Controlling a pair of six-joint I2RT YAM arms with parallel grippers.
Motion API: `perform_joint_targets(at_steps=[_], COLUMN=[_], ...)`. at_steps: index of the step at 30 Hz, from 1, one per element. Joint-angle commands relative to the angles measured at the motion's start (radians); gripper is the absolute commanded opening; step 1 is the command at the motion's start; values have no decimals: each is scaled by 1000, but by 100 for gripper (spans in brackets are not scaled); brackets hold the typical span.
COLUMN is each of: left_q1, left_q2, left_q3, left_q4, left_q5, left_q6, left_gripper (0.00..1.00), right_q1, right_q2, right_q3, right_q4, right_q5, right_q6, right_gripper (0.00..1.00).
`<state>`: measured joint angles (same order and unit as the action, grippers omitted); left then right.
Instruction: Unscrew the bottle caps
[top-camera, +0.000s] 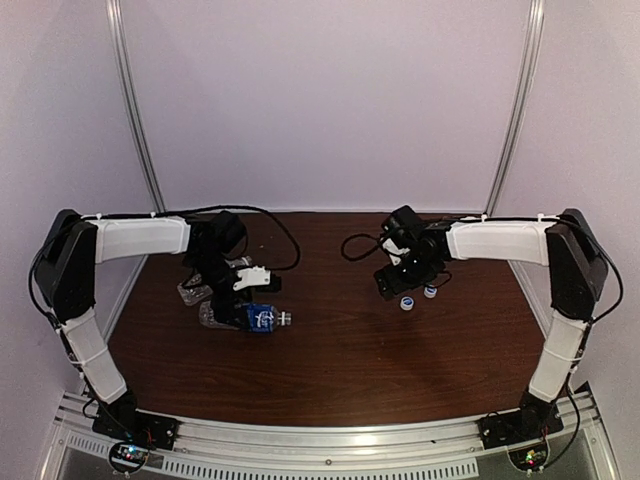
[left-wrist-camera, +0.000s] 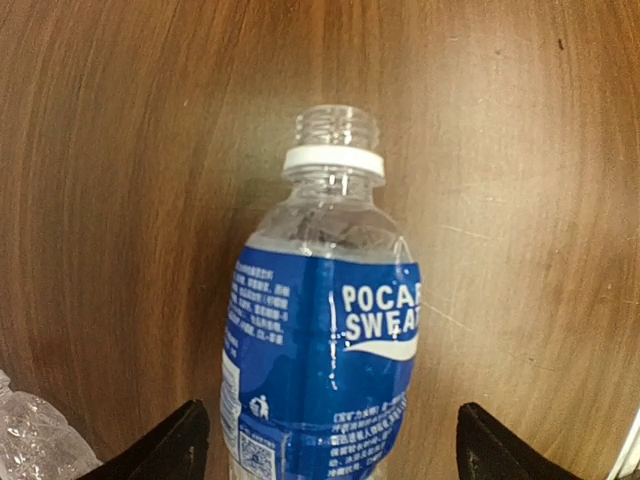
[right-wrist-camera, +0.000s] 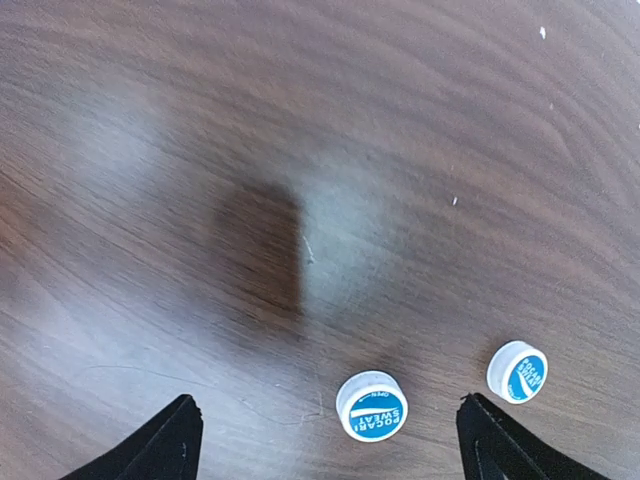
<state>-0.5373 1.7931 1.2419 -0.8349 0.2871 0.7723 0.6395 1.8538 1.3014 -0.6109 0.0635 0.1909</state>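
**Uncapped and lying flat**

Top view: the labelled bottle (top-camera: 258, 318) lies toward the left edge, long axis crosswise, neck toward the right edge. The left arm (top-camera: 140, 238) and right arm (top-camera: 500, 240) fold inward.

Left wrist: left gripper (left-wrist-camera: 330, 407) spread, the neck bare and white-ringed.

Right wrist: right gripper (right-wrist-camera: 326, 400) spread, with two blue-topped caps (right-wrist-camera: 372, 406) toward the right edge.

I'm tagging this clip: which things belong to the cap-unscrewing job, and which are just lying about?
Job: labelled bottle; clear bottle; cap; second cap.
Just there: table.
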Motion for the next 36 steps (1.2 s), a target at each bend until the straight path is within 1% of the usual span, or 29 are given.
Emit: perform_joint_targets(at_steps=[1,5,8,9,11,13,15,17,18,19,21,22,23,26,28,31,36], left_q1=[2,3,37,66,141,228,327,438,481,517,578,597,609,616,616,617,616], left_q2=[-73,-131,-192,-208,-237,-256,-276,-302,-315,-329,-367,-393,-422,-512,-559,-571,-584], left_q3=[40,92,139,157,188,201,182,138,112,85,26,-11,-62,-231,-340,-446,-578], left_q4=[-58,-86,-54,-37,4,55,127,210,251,303,380,428,481,658,759,825,973], left_q5=[95,129,166,193,236,244,240,249,255,261,248,217,170,41,-14,-50,-45], left_q6=[43,33,-33,-61,-130,-206,-282,-355,-390,-422,-467,-483,-502,-529,-564,-626,-643], left_gripper=[88,88,88,88,89,90,90,91,91,91,92,94,97,97,97,97,97], right_q1=[-22,-78,-164,-200,-316,-414,-496,-563,-593,-616,-669,-683,-690,-692,-692,-692,-690], right_q2=[-122,-225,-327,-361,-440,-523,-601,-676,-712,-747,-818,-850,-883,-961,-1009,-1077,-1155], right_q3=[21,-40,-128,-172,-269,-372,-476,-568,-607,-648,-716,-745,-772,-860,-929,-1025,-1141], right_q4=[100,205,317,365,469,573,682,748,769,788,810,816,819,889,926,984,1081], right_q5=[-93,-115,-108,-106,-115,-116,-92,-69,-30,7,33,48,78,141,199,309,310], right_q6=[11,59,109,129,173,206,214,193,177,161,118,96,93,117,134,215,243], right_gripper=[90,90,91,91,93,93,96,99,99,100,100,100,100,100,100,100,100])
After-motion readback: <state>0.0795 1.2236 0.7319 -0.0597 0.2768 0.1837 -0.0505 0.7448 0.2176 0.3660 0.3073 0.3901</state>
